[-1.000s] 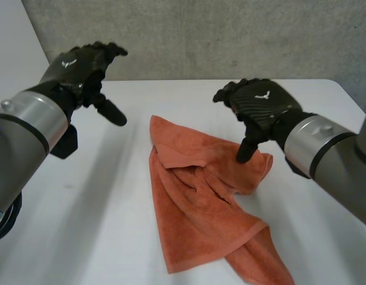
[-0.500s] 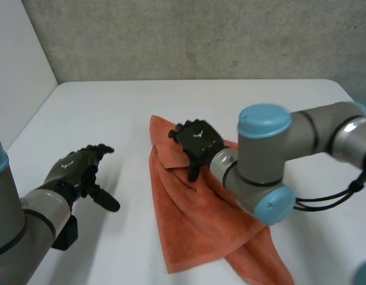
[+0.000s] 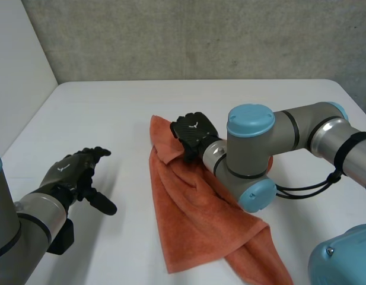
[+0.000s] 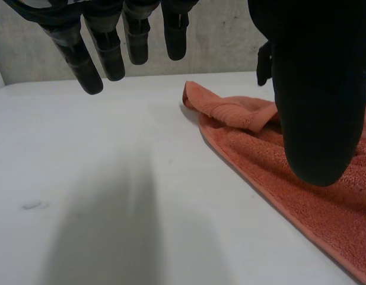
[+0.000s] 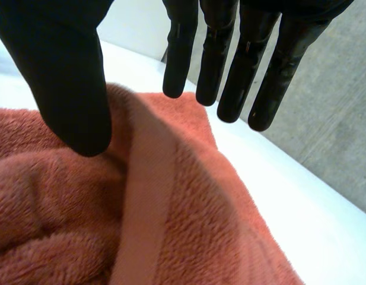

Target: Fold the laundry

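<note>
Gauging progress: I judge the fold barely begun. The orange towel lies rumpled on the white table, from the centre towards the right, with no neat fold made.
Near end: the towel's nearest corner is doubled over itself at the near right.
Left hand: my left hand hovers over bare table at the near left, well apart from the towel. Its fingers hang straight and spread, with the thumb out, gripping nothing.
Middle: the cloth is creased and bunched, with a loose flap lying across it.
Right hand: my right hand is at the towel's far left corner, where the hem is turned over. Its fingers are straight and slightly apart beyond the hem. The thumb sits low on the other side, and I cannot tell whether it touches the cloth. Nothing is pinched between thumb and fingers.
Left to do: I reckon nearly everything. That corner has to be taken, the cloth spread flat, and then the folds made.
</note>
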You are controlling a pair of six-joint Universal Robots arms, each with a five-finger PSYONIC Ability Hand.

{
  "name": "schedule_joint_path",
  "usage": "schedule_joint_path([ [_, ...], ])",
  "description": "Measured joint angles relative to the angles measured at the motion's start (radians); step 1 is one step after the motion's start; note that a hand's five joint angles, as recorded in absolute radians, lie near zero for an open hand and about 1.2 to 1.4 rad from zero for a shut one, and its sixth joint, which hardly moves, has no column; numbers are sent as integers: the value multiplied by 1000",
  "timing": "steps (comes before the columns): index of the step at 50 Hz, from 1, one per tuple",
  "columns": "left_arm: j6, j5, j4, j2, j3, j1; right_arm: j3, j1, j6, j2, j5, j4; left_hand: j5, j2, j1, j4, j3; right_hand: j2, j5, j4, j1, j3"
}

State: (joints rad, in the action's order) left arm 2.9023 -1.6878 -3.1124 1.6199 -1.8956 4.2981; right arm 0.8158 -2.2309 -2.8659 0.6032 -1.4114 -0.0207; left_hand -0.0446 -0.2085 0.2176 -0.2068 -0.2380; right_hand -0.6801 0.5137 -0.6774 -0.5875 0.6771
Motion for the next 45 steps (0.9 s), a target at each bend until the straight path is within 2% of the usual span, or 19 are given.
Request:
schedule_joint_path([
  [3,0,0,0,-5,0,0,0,-2,0,-13,-1,5,0,0,0,0,0,61,-84,79,60,-74],
  [12,2,0,0,-7,-2,1,-6,-4,0,-50,-2,9,0,0,0,0,0,70,-103,91,72,-93],
  [14,3,0,0,-7,-2,1,-8,-4,0,-53,-4,9,0,0,0,0,0,-22,-19,4,-8,-5],
  [15,3,0,0,-7,-1,1,-11,-4,0,-55,-6,8,0,0,0,0,0,-145,95,-115,-114,115],
  [16,3,1,0,-6,-1,1,-21,-3,0,-58,-12,7,0,0,0,0,0,-365,310,-341,-303,341],
  [18,3,2,0,-4,1,0,-40,-2,1,-59,-22,6,0,0,0,0,0,-489,452,-489,-390,485],
  [22,3,13,0,5,5,-3,-84,2,1,-40,-37,6,0,0,0,0,0,-497,462,-511,-390,502],
  [27,1,30,-4,23,17,-6,-121,4,-2,59,-42,5,0,0,0,0,0,-497,463,-511,-390,502],
  [29,-4,38,-9,51,42,-8,-121,5,-2,168,-37,3,0,0,0,0,0,-497,464,-511,-390,502],
  [35,-19,42,-24,107,106,-10,-99,5,-4,347,-21,2,0,0,0,0,0,-497,467,-511,-390,502],
  [36,-29,40,-35,126,127,-10,-89,5,-5,414,-14,1,0,0,0,0,0,-497,467,-511,-390,502],
  [45,-124,36,-81,218,201,-16,-38,4,-12,636,5,6,0,1,0,0,0,-497,466,-511,-390,502],
])
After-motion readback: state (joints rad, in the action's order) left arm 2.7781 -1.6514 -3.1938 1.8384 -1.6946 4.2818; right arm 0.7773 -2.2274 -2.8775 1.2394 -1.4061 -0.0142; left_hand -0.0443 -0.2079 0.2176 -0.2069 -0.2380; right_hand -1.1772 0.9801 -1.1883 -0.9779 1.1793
